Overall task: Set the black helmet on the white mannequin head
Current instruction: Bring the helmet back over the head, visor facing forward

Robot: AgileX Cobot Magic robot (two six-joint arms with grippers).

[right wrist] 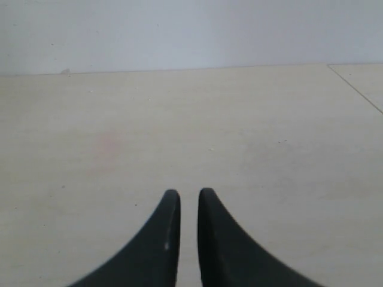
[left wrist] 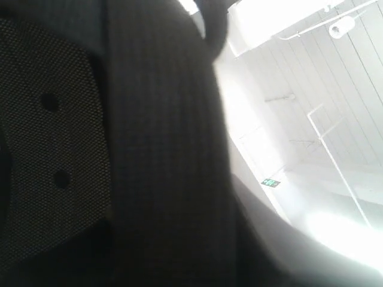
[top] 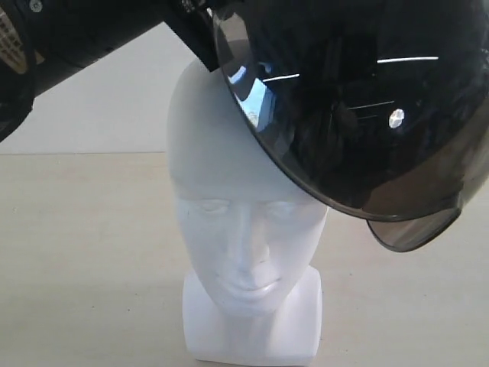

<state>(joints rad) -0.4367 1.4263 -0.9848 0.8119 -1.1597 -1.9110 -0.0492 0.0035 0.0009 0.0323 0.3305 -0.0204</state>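
The white mannequin head (top: pixel 244 229) stands upright on its square base in the middle of the exterior view, face toward the camera. The black helmet (top: pixel 359 92) hangs tilted above and to the right of it, and the smoky visor's edge lies across the top right of the head. My left gripper (top: pixel 200 38) comes in from the upper left and grips the helmet at its rim. Its jaws are hidden in the left wrist view, which is filled by the dark padded lining (left wrist: pixel 149 149). My right gripper (right wrist: pixel 189 194) is slightly open over bare table with nothing between its fingers.
The beige table (top: pixel 76 252) spreads around the mannequin's base, with a pale wall behind. A seam in the table (right wrist: pixel 359 89) runs at one side in the right wrist view. Past the helmet's rim the left wrist view shows a bright white ceiling (left wrist: pixel 311 119).
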